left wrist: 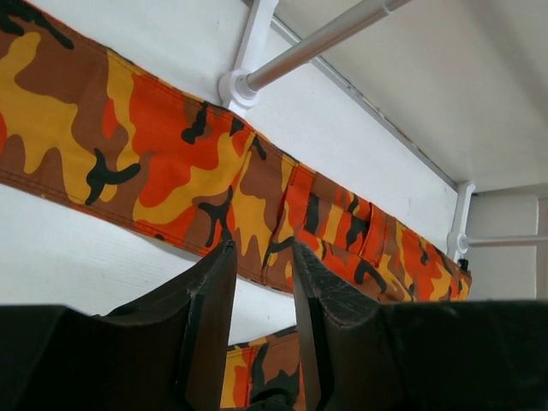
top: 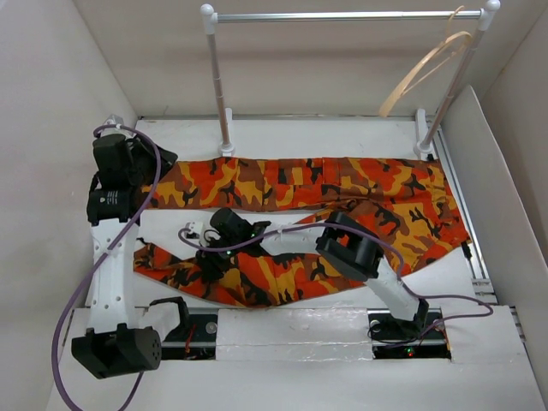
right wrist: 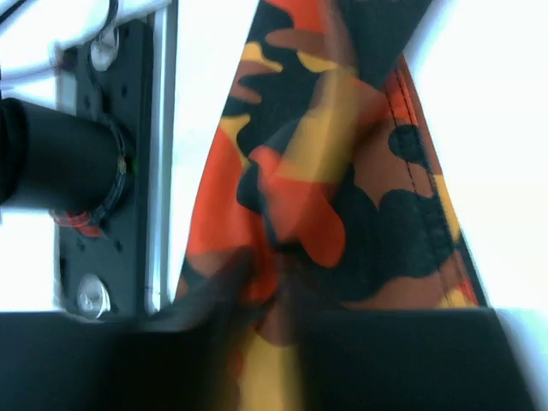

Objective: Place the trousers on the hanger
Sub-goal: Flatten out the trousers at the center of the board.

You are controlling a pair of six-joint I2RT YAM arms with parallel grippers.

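The camouflage trousers (top: 342, 184) lie flat on the table, waist to the right and both legs running left. The pale wooden hanger (top: 425, 67) hangs from the rail at the back right, away from both grippers. My left gripper (top: 164, 159) is open and empty at the left end of the far leg; in the left wrist view its jaws (left wrist: 261, 250) stand apart well above the table, with the far leg (left wrist: 171, 163) beyond them. My right gripper (top: 211, 257) is shut on cloth of the near leg; the right wrist view shows it (right wrist: 278, 278) pinching a bunched fold of the trousers (right wrist: 342, 171), blurred.
The metal clothes rail (top: 342, 15) on white posts stands across the back of the table; its left post foot (left wrist: 239, 87) shows in the left wrist view. White walls enclose the table on three sides. The left arm's base plate (right wrist: 111, 171) lies beside the near leg.
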